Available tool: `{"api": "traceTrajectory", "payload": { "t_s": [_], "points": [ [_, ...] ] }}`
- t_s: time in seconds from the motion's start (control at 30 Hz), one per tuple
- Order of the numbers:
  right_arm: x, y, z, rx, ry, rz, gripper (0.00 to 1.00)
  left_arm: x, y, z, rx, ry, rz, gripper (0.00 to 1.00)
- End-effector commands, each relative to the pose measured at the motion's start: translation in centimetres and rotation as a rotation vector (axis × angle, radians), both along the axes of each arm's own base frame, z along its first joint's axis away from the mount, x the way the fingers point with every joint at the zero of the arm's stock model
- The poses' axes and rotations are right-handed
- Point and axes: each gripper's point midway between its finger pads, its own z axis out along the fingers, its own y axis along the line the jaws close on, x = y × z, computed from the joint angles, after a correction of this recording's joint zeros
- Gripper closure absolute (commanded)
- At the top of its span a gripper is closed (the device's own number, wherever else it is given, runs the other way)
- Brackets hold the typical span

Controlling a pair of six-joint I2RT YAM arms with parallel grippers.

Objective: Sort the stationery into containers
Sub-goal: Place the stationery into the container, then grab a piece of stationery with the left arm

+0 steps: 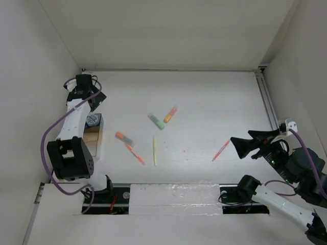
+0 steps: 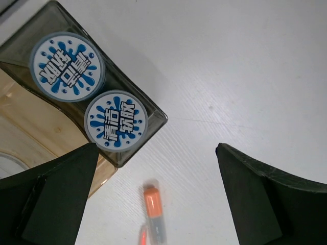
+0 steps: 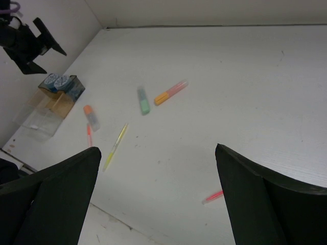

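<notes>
Two blue-and-white round cylinders (image 2: 67,67) (image 2: 115,121) stand side by side in the far compartment of the tan, clear-walled tray (image 2: 115,76) at the table's left edge. My left gripper (image 2: 156,148) hovers above them, open, holding nothing. On the table lie an orange-capped highlighter (image 1: 124,137), a green-grey highlighter (image 1: 156,121), an orange highlighter (image 1: 170,114), an orange-red pen (image 1: 135,153) and a yellow pen (image 1: 154,150). A pink pen (image 1: 221,150) lies just left of my right gripper (image 1: 236,147), which is open and empty.
White walls close in the table on the left, back and right. A metal rail (image 1: 266,102) runs along the right edge. The left arm's cable (image 1: 48,138) loops beside the tray.
</notes>
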Motion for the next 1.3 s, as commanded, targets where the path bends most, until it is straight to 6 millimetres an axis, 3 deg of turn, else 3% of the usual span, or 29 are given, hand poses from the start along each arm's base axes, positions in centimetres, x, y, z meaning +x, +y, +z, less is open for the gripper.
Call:
{"api": "traceTrajectory", "payload": {
  "t_s": [0.0, 0.13, 0.2, 0.23, 0.3, 0.33, 0.37, 0.5, 0.6, 0.67, 0.77, 0.8, 0.83, 1.0, 1.03, 1.2, 1.27],
  "points": [
    [0.5, 0.3, 0.8, 0.006, -0.024, -0.005, 0.00, -0.1, 0.0, 6.8, 0.038, -0.188, -0.039, 0.00],
    [0.7, 0.5, 0.7, -0.001, -0.018, -0.005, 0.00, -0.7, -1.0, 9.0, 0.029, -0.243, -0.115, 0.00],
    [0.8, 0.7, 0.5, -0.010, -0.011, -0.005, 0.00, -0.9, -2.6, 8.0, 0.037, -0.232, -0.161, 0.00],
    [1.0, 0.9, 0.3, -0.020, -0.002, -0.005, 0.00, -0.9, -5.4, 7.6, 0.069, -0.219, -0.225, 0.00],
    [1.1, 1.2, 0.2, -0.032, 0.009, 0.005, 0.00, -1.0, -8.9, 5.7, 0.094, -0.149, -0.289, 0.00],
    [1.2, 1.4, 0.1, -0.039, 0.015, 0.005, 0.00, -0.8, -10.7, 5.9, 0.111, -0.141, -0.311, 0.00],
    [1.4, 1.6, -0.1, -0.050, 0.024, 0.005, 0.00, -1.4, -13.9, 4.5, 0.163, -0.091, -0.346, 0.00],
    [1.5, 1.3, -0.4, -0.057, 0.042, -0.016, 0.00, -1.3, -19.8, 3.7, 0.111, -0.095, -0.429, 0.00],
    [1.2, 0.8, 0.0, -0.028, 0.029, -0.028, 0.00, -0.7, -21.3, 2.2, 0.034, -0.088, -0.409, 0.00],
    [1.3, 0.6, 0.1, -0.029, 0.028, -0.040, 0.00, -0.9, -21.6, 2.1, -0.012, -0.096, -0.326, 0.00],
    [1.3, 0.6, 0.1, -0.020, 0.032, -0.041, 0.00, -2.4, -20.1, 0.9, -0.023, -0.073, -0.189, 0.00],
    [1.3, 0.6, 0.1, -0.020, 0.032, -0.041, 0.00, -3.5, -19.7, -0.4, -0.036, -0.054, -0.147, 0.00],
    [1.2, 0.4, 0.2, -0.012, 0.025, -0.041, 0.00, -3.7, -19.3, -0.2, -0.039, -0.076, -0.132, 0.00],
    [1.1, 0.6, 0.2, -0.011, 0.026, -0.030, 0.00, -5.9, -16.7, -2.8, -0.051, -0.008, -0.049, 0.00],
    [1.1, 0.5, 0.2, -0.020, 0.022, -0.030, 0.00, -7.0, -16.4, -4.1, -0.054, 0.016, -0.042, 0.00],
    [1.0, 1.1, 0.0, -0.026, 0.020, 0.000, 0.00, -7.4, -14.2, -4.4, -0.083, -0.019, 0.011, 0.00],
    [0.8, 0.9, 0.2, -0.019, 0.014, 0.000, 0.00, -7.9, -13.1, -5.6, -0.061, 0.013, 0.039, 0.00]
  ]
}}
